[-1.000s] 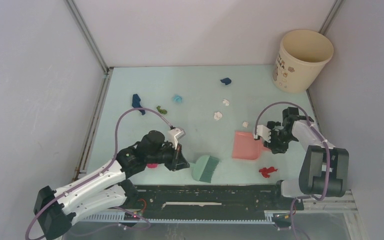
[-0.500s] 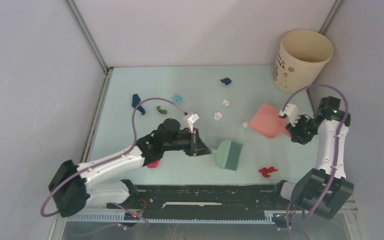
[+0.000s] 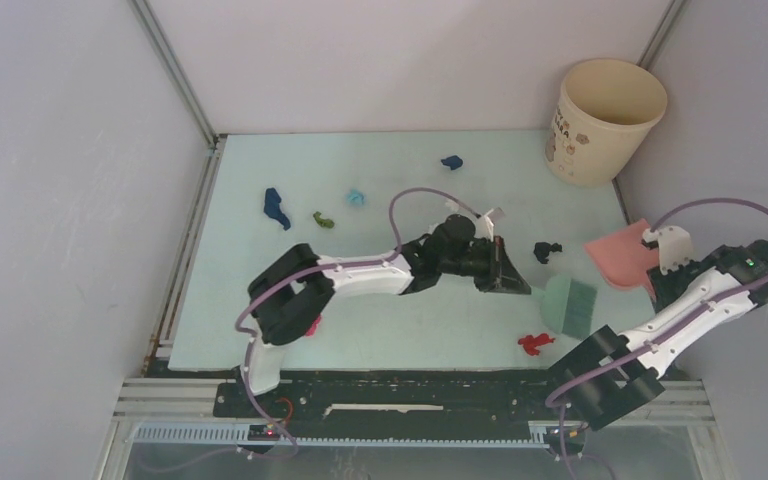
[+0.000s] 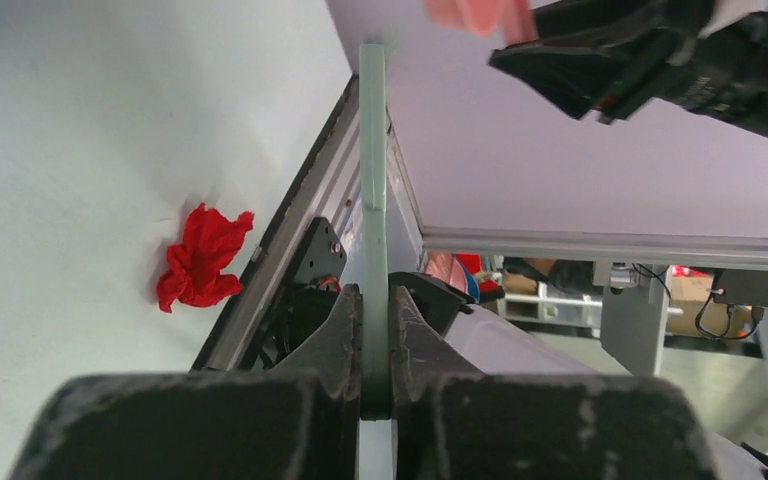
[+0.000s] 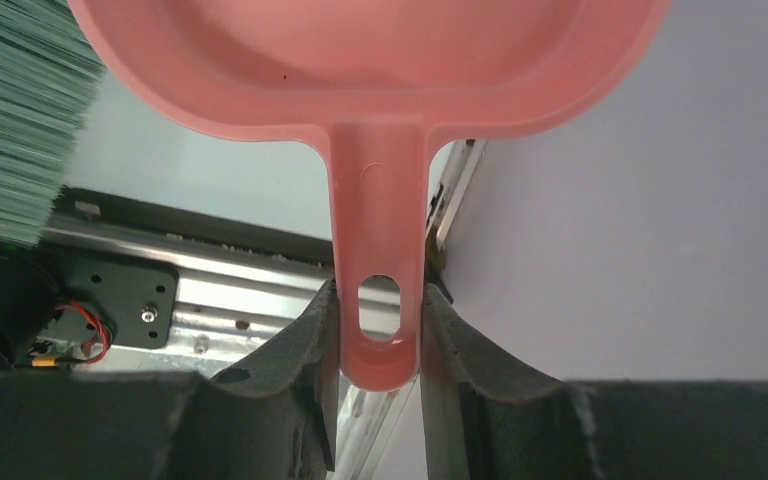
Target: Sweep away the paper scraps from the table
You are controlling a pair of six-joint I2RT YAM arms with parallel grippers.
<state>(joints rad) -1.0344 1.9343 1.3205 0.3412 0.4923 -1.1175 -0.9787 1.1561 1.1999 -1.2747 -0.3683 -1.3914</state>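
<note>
My left gripper is shut on the handle of the green hand brush, held out over the right of the table; the handle stands edge-on between its jaws in the left wrist view. My right gripper is shut on the pink dustpan at the right wall, gripping its handle. Paper scraps lie scattered: red, dark blue, green, teal, a dark bit, and magenta half under the left arm. White scraps are hidden.
A cream bucket stands at the back right corner. Grey walls close the back and both sides. The black rail runs along the near edge. The brush bristles hang just left of the dustpan.
The left arm has stretched right, carrying the brush from mid-table to the right side. The right arm has swung the dustpan right and back, up against the right wall.
</note>
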